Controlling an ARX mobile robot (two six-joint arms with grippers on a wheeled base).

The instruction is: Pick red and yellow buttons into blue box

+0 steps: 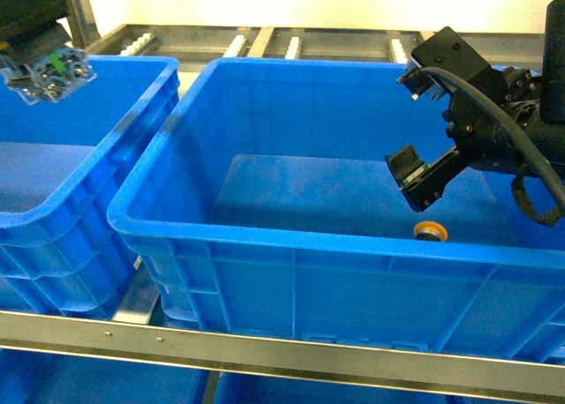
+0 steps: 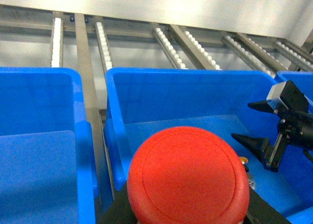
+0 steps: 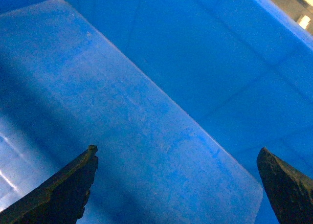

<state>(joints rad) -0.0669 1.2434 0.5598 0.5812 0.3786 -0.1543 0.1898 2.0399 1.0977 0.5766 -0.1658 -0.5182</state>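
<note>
In the left wrist view the red button [image 2: 188, 177] fills the bottom middle, its cap facing the camera, with my left gripper [image 1: 48, 71] shut on it. That gripper hangs high at the far left, above the neighbouring crate's far rim. The yellow button [image 1: 431, 231] lies on the floor of the blue box [image 1: 291, 236], near the front wall on the right. Just above and left of it, my right gripper [image 1: 415, 176] is inside the box. It is open, and only the bare box floor [image 3: 146, 116] lies between its fingertips [image 3: 88, 158].
A second blue crate [image 1: 79, 183] stands to the left, a narrow gap away from the blue box. Roller rails [image 1: 291, 44] run behind both. A metal shelf rail [image 1: 265, 351] crosses the front, with more blue bins below it.
</note>
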